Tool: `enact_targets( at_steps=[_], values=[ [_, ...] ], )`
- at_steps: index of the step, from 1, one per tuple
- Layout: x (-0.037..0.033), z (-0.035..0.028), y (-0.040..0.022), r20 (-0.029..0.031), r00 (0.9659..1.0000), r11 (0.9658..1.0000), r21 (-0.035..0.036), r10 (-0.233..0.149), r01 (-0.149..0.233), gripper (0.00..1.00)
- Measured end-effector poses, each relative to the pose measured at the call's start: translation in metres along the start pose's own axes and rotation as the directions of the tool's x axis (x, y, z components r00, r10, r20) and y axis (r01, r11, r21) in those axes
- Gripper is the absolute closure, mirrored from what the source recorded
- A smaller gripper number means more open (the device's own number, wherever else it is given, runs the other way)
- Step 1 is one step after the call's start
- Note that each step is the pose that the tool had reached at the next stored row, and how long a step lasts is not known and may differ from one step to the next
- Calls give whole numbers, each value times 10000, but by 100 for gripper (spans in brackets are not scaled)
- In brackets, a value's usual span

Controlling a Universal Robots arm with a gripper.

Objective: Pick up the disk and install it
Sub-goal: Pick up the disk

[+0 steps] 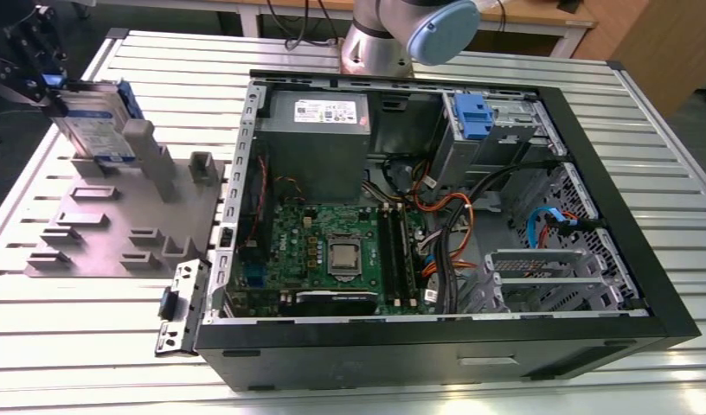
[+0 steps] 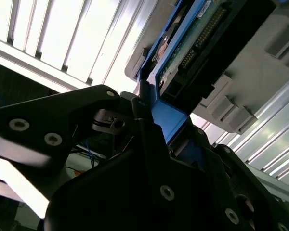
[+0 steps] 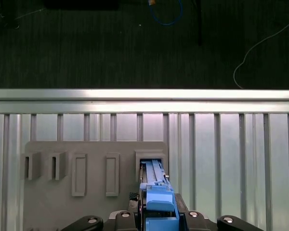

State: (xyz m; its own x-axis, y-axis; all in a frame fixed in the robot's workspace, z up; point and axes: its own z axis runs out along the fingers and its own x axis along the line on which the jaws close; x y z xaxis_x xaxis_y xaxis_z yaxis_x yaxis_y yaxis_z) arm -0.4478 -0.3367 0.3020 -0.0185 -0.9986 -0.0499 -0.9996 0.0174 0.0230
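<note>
— Slatted aluminium table [image 1: 76,346], a computer opened up on it; what's the arm got hold of, over at the exterior view's left?
— The gripper [image 3: 159,215] is closed down narrow on the disk [image 1: 97,125], jaws pinching the blue carrier frame [image 2: 168,120] at its upper end. I'd say it takes the plastic there to keep off the green circuit board [image 2: 183,53] on the drive's face.
— And where's the disk sitting?
— Upright on edge, lower end at a slot [image 3: 151,166] of the grey fixture plate [image 1: 99,238]. Whether it's seated or just clear, I can't tell. Standing it up like that leaves the top edge free for the jaws, I reckon.
— The computer?
— The PC case [image 1: 446,354] lies on its side just beside the plate, panel off, so the drive bay [image 1: 497,138] with its blue bracket [image 1: 473,117] faces up. Past the table edge it's dark carpet [image 3: 111,48] with a few loose cables [image 3: 166,14]
</note>
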Motion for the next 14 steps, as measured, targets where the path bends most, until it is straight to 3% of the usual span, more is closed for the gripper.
enact_targets(
  at_steps=[14],
  values=[
    [-8, -46, 1, -16, 10000, 10000, -5, 1, -1, 63]
  ],
)
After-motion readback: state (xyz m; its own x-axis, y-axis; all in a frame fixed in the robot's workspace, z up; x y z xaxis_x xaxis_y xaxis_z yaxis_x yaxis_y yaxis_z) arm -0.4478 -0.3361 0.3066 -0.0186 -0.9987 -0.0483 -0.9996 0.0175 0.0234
